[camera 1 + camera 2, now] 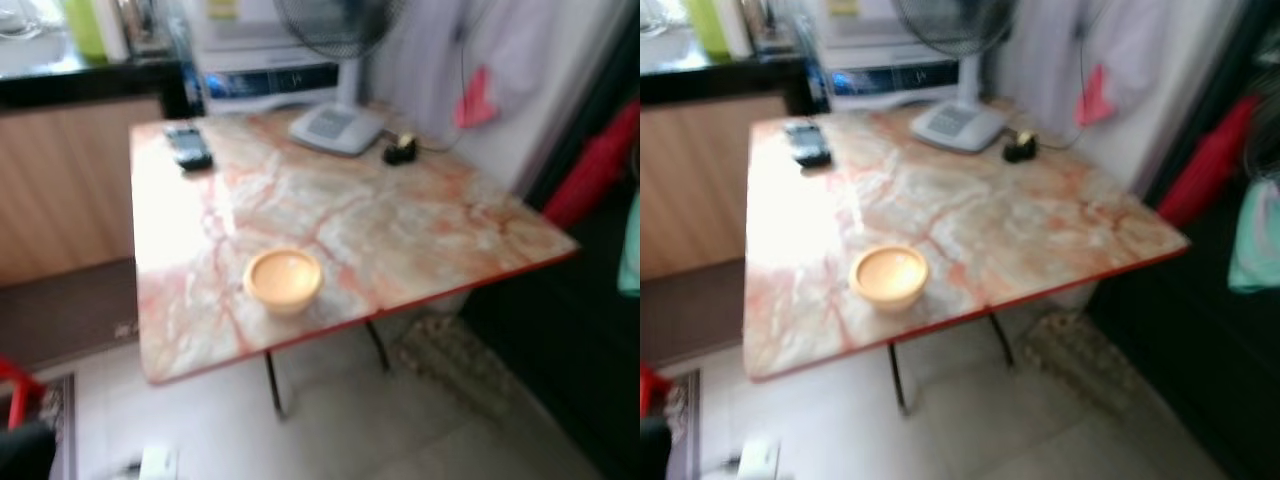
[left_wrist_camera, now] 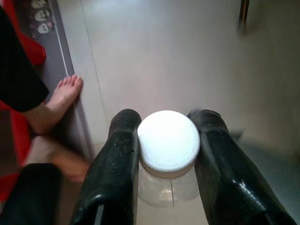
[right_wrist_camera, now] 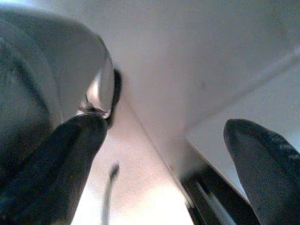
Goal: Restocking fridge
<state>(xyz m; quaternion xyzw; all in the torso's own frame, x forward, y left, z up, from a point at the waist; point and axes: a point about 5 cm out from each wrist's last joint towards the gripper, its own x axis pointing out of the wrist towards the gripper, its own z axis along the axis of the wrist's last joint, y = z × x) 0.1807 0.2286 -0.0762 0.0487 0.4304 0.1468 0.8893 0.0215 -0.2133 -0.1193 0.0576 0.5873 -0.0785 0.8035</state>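
From the head, a marble-topped table point(image 1: 400, 230) carries a yellow bowl point(image 1: 283, 280) near its front edge, with a fan base point(image 1: 337, 127) and a dark phone point(image 1: 188, 147) at the far side. At the left wrist, the left gripper point(image 2: 166, 129) is clamped on a white-capped clear bottle point(image 2: 168, 140) held between its fingers, above pale floor with a person's bare foot point(image 2: 58, 101) off to one side. At the right wrist, the right gripper point(image 3: 164, 140) stands spread with nothing between its fingers; this looks like the carrying step, and next the bottle needs taking to the fridge.
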